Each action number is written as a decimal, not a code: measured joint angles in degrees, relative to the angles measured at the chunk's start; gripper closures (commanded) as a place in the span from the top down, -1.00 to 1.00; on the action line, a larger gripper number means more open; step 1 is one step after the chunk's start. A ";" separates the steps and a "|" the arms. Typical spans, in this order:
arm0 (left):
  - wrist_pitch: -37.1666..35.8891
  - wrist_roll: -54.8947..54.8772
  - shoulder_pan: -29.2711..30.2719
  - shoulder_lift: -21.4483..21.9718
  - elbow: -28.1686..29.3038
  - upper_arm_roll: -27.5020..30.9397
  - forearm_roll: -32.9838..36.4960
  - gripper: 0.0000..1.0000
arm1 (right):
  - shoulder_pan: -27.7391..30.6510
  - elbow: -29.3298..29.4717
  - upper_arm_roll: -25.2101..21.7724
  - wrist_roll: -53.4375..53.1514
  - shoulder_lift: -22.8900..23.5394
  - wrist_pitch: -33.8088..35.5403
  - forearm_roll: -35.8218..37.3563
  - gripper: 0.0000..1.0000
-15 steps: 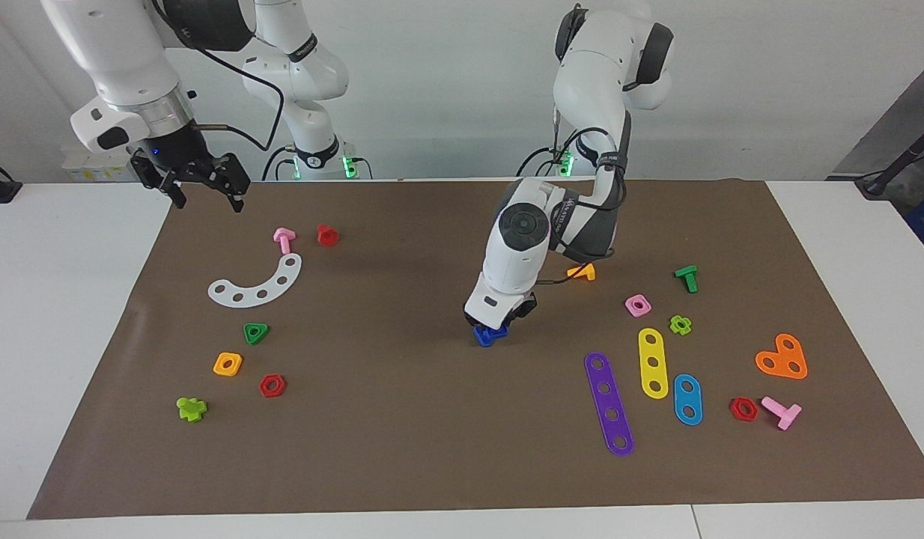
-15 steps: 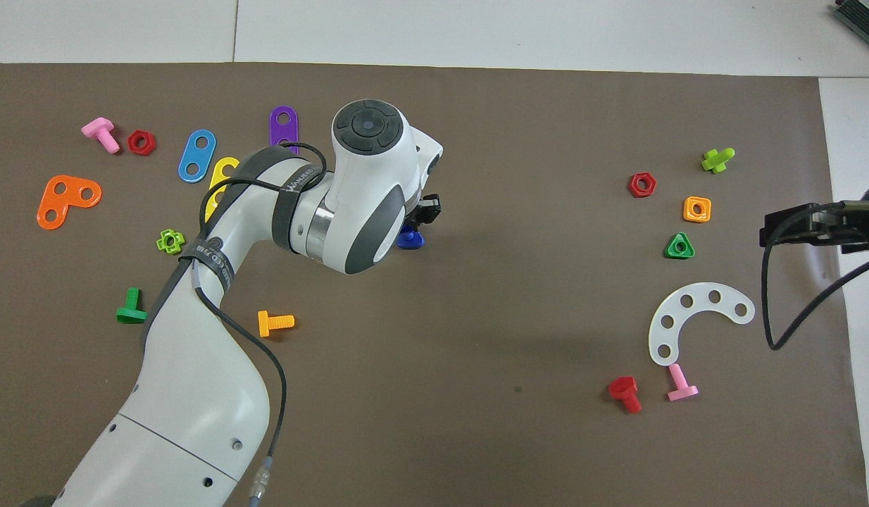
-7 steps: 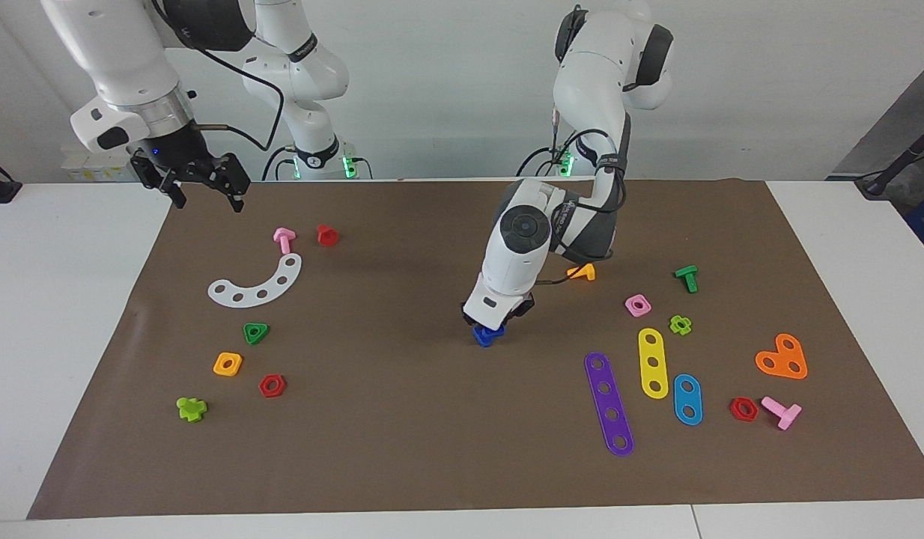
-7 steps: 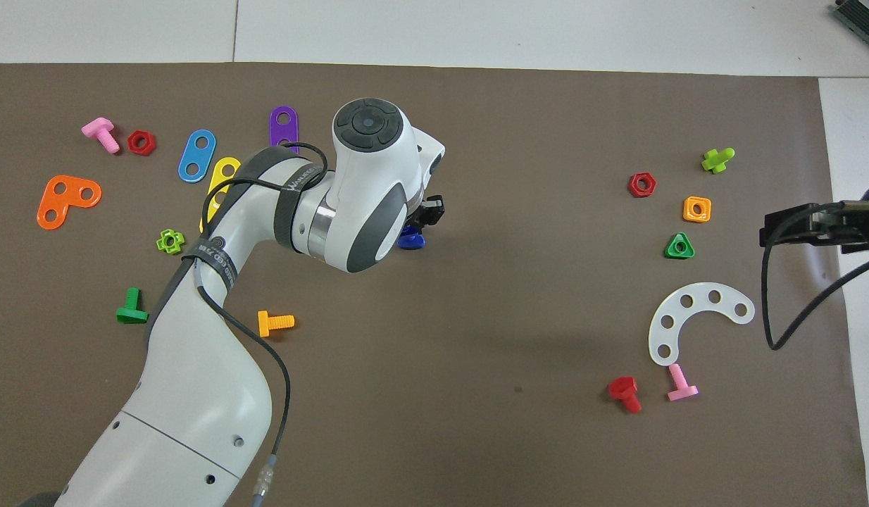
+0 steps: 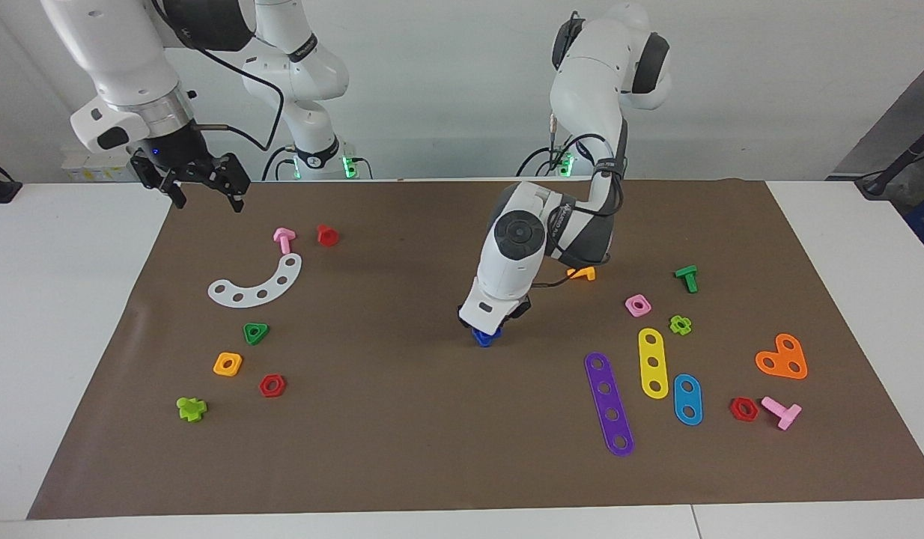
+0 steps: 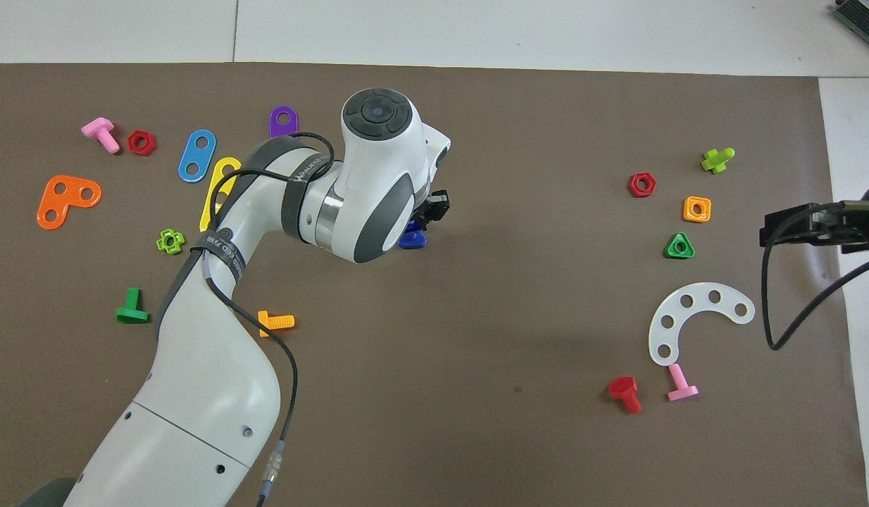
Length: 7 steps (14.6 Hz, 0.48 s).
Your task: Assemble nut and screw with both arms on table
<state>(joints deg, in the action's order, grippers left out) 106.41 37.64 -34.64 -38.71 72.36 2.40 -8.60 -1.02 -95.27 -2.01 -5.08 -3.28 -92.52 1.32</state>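
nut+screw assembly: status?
Done: the left end effector is down at mid-mat, shut on a dark blue piece; whether that is the screw, the nut or both joined can't be told, and no other dark blue piece shows. In hand: that grip at the brown mat. Left: the right end effector waits open, raised over the mat's corner near its base, holding nothing; no two-arm step shows.
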 measured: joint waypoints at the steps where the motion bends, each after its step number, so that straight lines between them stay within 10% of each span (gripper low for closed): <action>1: -0.45 0.08 0.01 -0.13 -0.20 0.01 -0.01 -0.24 | 0.00 0.00 0.00 0.00 0.00 0.00 0.00 1.00; 7: -3.30 0.18 0.44 -0.28 -0.70 0.09 -0.06 -0.25 | 0.00 0.00 0.00 0.00 0.00 0.00 0.00 1.00</action>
<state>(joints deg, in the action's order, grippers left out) 103.11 37.82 -34.20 -38.99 71.67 2.50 -8.66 -1.02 -95.27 -2.01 -5.08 -3.28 -92.52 1.32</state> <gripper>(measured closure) 0.524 0.000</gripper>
